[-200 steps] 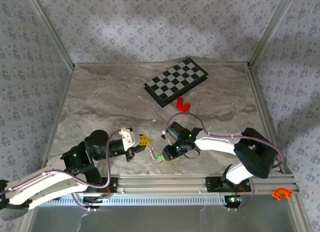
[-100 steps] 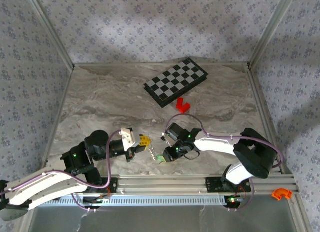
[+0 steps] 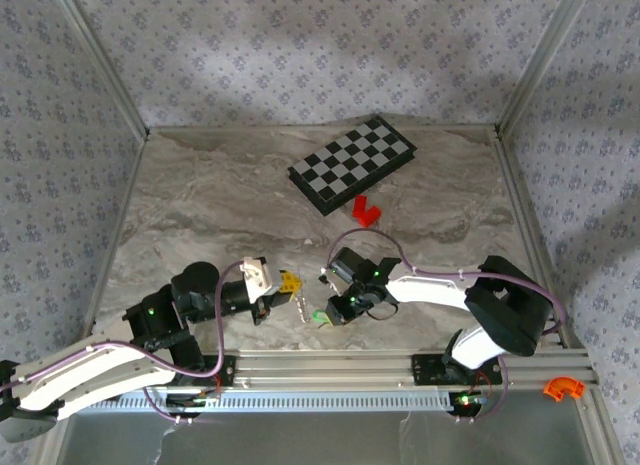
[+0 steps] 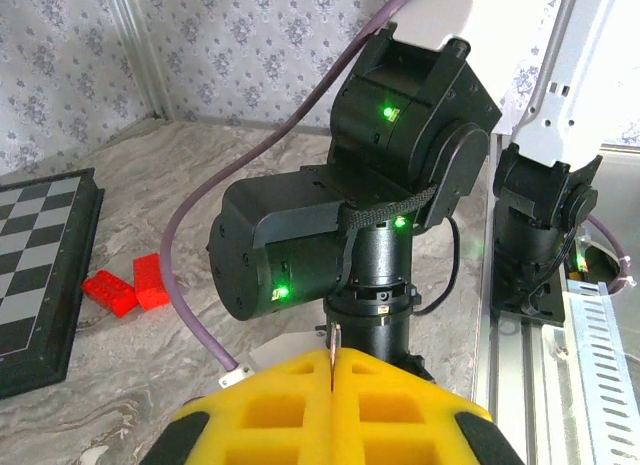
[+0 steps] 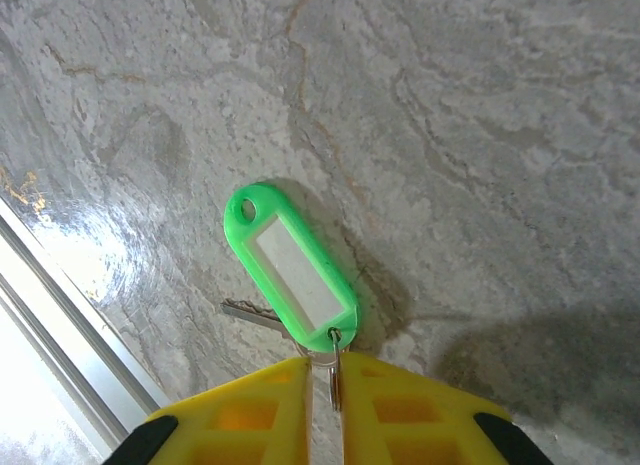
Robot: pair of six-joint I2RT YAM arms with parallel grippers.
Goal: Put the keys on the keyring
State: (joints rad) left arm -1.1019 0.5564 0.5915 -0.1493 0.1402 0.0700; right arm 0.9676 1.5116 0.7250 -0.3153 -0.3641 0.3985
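Your right hand [image 5: 322,373] is nearly closed around the metal ring of the keys [image 5: 290,270]. Their green tag lies flat on the tabletop [image 5: 480,135] just ahead of it. Your left hand [image 3: 287,282], pressed shut, pinches the keyring [image 3: 301,305] higher up than the right hand. The right wrist [image 4: 340,235] stands straight ahead of the left hand. Beyond both lie two red blocks [image 3: 366,211], then a checkered board [image 3: 352,163].

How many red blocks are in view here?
2 red blocks, side by side beside the checkerboard: one next to the board's edge, the other just past it. More could be hidden behind the arms.
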